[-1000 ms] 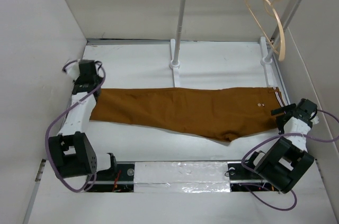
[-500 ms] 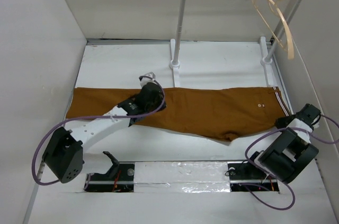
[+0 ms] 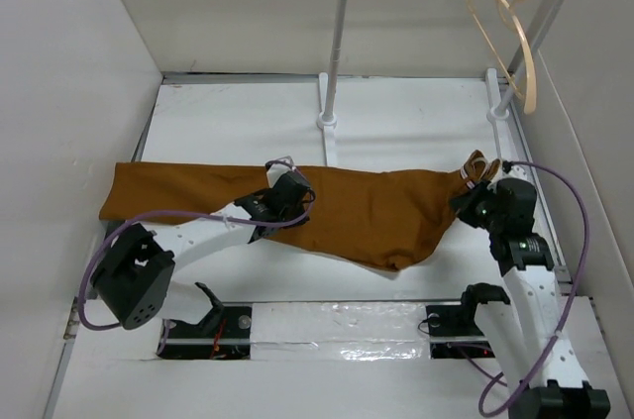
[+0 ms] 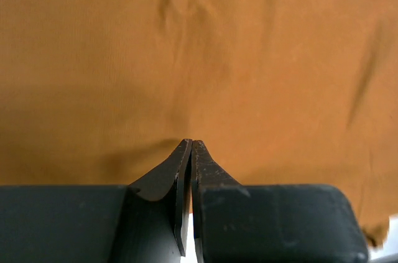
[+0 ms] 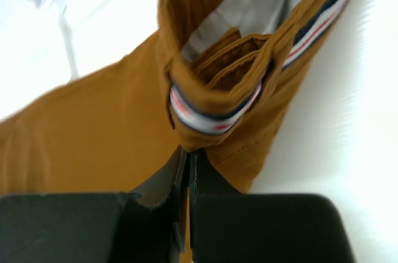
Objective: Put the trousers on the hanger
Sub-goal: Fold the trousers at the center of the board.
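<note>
The white table (image 3: 416,117) carries the trousers (image 3: 376,211), which lie stretched across it from the left wall side to the right, legs to the left and waist to the right. Behind them stands the white-and-metal rail stand (image 3: 337,62). The hanger (image 3: 530,77) hangs by its hook from the right end of the stand's bar, well apart from the cloth. The right gripper (image 5: 186,151) is clamped on the waist end. Brown cloth runs down between its closed fingers, and the striped waistband (image 5: 214,117) is bunched and lifted just above the tips. The left gripper (image 4: 190,145) sits on the middle of the legs with its fingers pressed together, tips against the flat cloth. Whether any fold is caught between them cannot be told.
</note>
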